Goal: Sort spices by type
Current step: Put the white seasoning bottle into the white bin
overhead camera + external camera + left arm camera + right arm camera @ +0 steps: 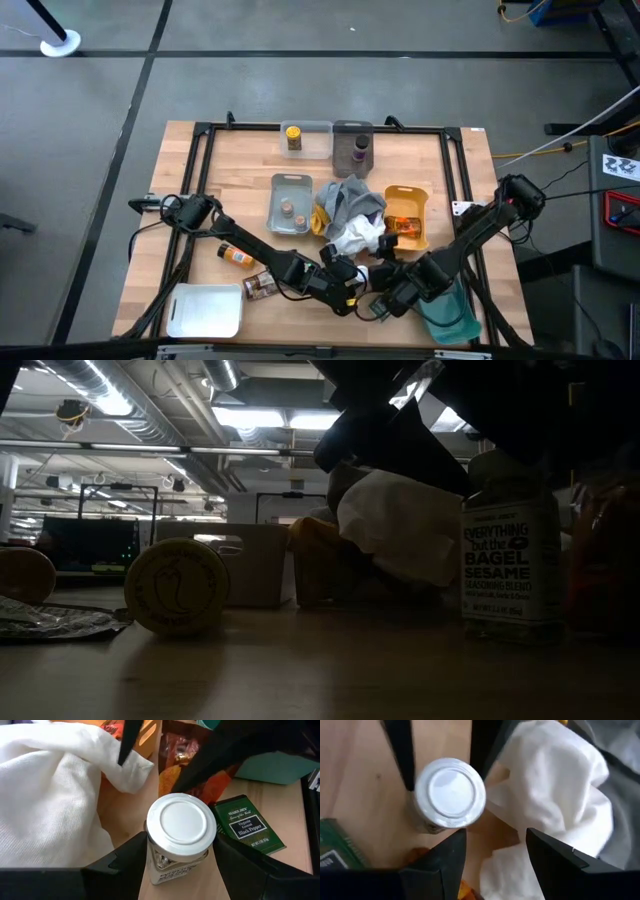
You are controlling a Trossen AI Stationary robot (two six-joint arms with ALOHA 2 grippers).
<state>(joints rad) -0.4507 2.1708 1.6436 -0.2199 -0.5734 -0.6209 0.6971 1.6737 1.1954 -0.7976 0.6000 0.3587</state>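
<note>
A clear glass seasoning jar with a white lid (182, 823) stands upright on the table near its front edge, also showing in the low view (510, 560). My left gripper (180, 840) is open above it, one finger on either side of the jar's lid. My right gripper (495, 860) hovers open just to the right, over the white cloth (555, 800), holding nothing. A dark green pepper tin (248, 822) lies flat beside the jar. An orange bottle (237, 255) and a brown jar (258, 287) lie on their sides to the left. My left gripper comes at the seasoning jar from above, its fingers (137, 857) standing close on either side of the lid. A narrow gap shows at one finger. Whether the other touches the lid I cannot tell. The jar's base is on the table.
At the far side, a clear tray holds a yellow jar (293, 137) and a grey tray a dark jar (359, 150). A grey tray with tiny pots (290, 208), a yellow tray with packets (405, 220) and a grey cloth (350, 200) lie mid-table. White tray (205, 310) and teal tray (450, 315) sit at the front.
</note>
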